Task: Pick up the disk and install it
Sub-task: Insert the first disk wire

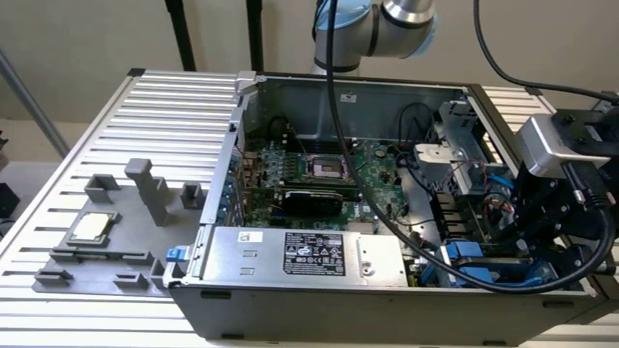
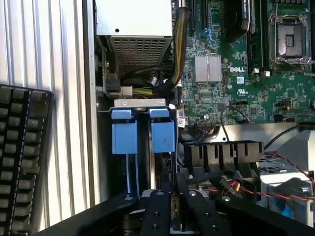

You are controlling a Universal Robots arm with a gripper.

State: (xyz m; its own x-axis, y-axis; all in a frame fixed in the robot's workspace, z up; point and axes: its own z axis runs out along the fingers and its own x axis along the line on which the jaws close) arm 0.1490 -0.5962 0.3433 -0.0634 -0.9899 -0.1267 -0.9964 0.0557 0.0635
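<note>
Jaws are sitting almost shut w/ a thin strip between them; I think they are pinching the disk (image 2: 162, 138) by its top edge. Disk is standing on edge in the bay (image 2: 140, 103), inside the case (image 1: 290, 301), just beside a 2nd disk (image 2: 124, 138).

To do this well: be going straight down, no tilting, b/c the slot is tight & wires (image 2: 235, 188) are lying close. Be pushing soft & even.

Disk's long side is running from its blue tab toward the jaws. Flat faces are pointing sideways, thin edge up.
</note>
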